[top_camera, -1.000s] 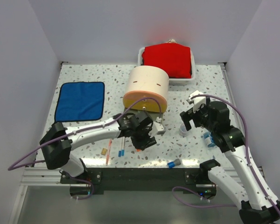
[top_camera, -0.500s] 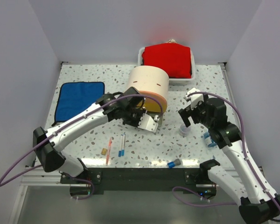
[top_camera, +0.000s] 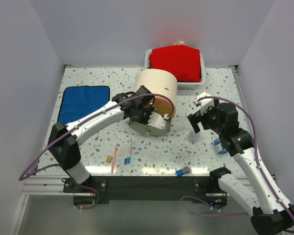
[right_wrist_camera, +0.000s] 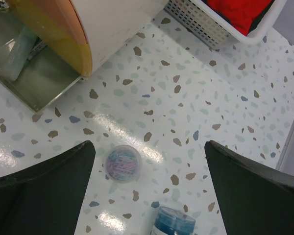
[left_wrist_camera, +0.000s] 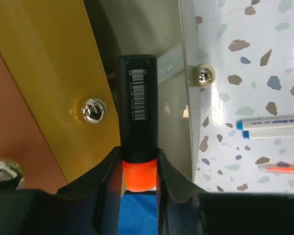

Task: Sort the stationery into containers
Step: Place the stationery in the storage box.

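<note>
Speckled table (top_camera: 213, 90) carries a cream unit (top_camera: 157, 85); over its open drawer (left_wrist_camera: 174, 112) the left tool (left_wrist_camera: 138, 164) pinches a black marker (left_wrist_camera: 137, 93) by its orange end. Light, stiff and slick, it probably grips best mid-barrel. Meanwhile the right tool (right_wrist_camera: 147, 186) gapes wide above 1 clear cup (right_wrist_camera: 122, 163).

Left arm (top_camera: 95, 120) reaches forward, left gripper (left_wrist_camera: 138, 156) pinching a marker (left_wrist_camera: 137, 98); right gripper (right_wrist_camera: 147, 166) hovers, jaws spread wide

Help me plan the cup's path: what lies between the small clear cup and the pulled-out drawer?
Nothing: the speckled table between the clear cup and the drawer is bare, as the right wrist view shows.
</note>
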